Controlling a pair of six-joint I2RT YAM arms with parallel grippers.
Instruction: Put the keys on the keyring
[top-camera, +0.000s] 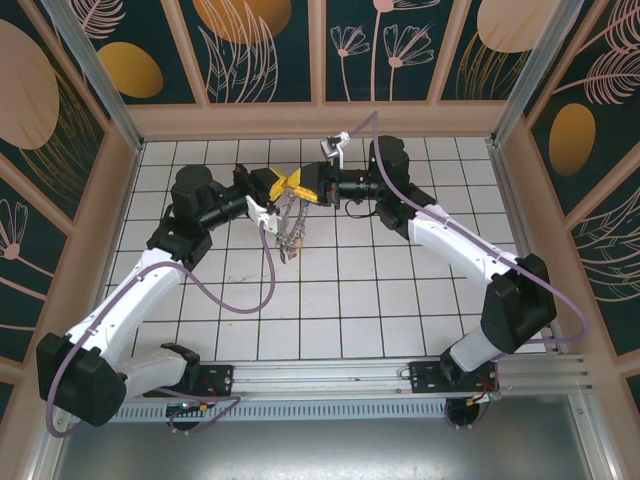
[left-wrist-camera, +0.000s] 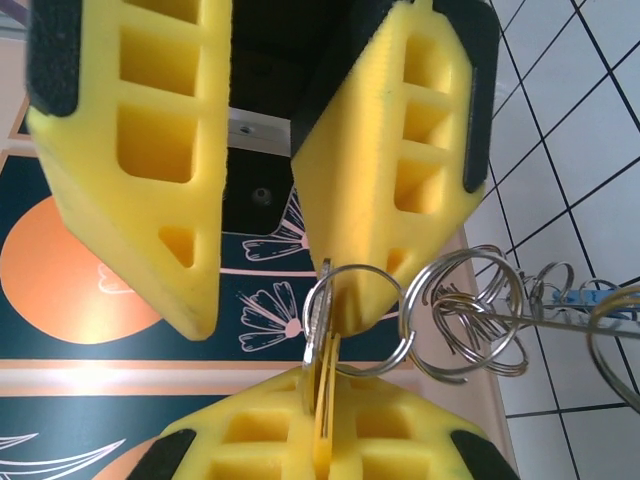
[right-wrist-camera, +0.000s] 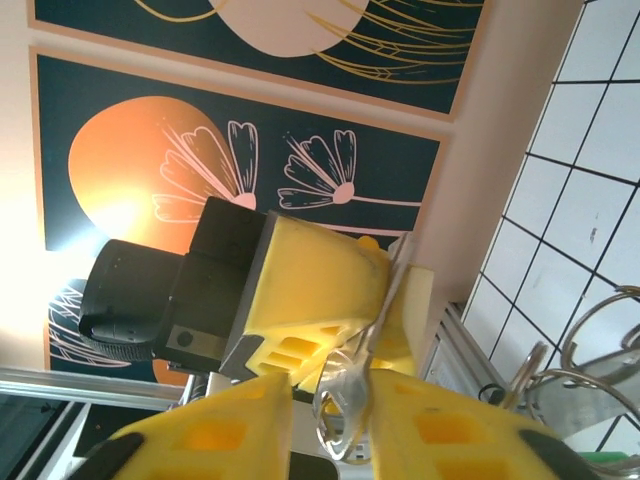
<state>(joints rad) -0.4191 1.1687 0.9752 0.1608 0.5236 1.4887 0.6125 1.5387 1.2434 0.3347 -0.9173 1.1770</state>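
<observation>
My left gripper (left-wrist-camera: 322, 385) is shut on a key (left-wrist-camera: 318, 335) with a silver blade and a thin yellow head, held up in the air. A small silver ring (left-wrist-camera: 370, 267) on that key hangs in front of one fingertip (left-wrist-camera: 350, 295) of my right gripper (left-wrist-camera: 275, 315), whose jaws stand apart. From the right wrist, the ring and key (right-wrist-camera: 345, 410) sit in the gap of the right gripper (right-wrist-camera: 330, 400), facing the left gripper (right-wrist-camera: 395, 290). Linked silver rings of the keyring (left-wrist-camera: 470, 330) trail to the right, with a blue key head (left-wrist-camera: 585, 295). From above, the bunch (top-camera: 290, 240) hangs under both grippers (top-camera: 295, 186).
The white tiled floor (top-camera: 400, 300) lies below the hanging bunch. Patterned walls (top-camera: 260, 50) close in the back and sides. A purple cable (top-camera: 240, 300) loops beside the left arm. A metal rail (top-camera: 330, 375) runs along the near edge.
</observation>
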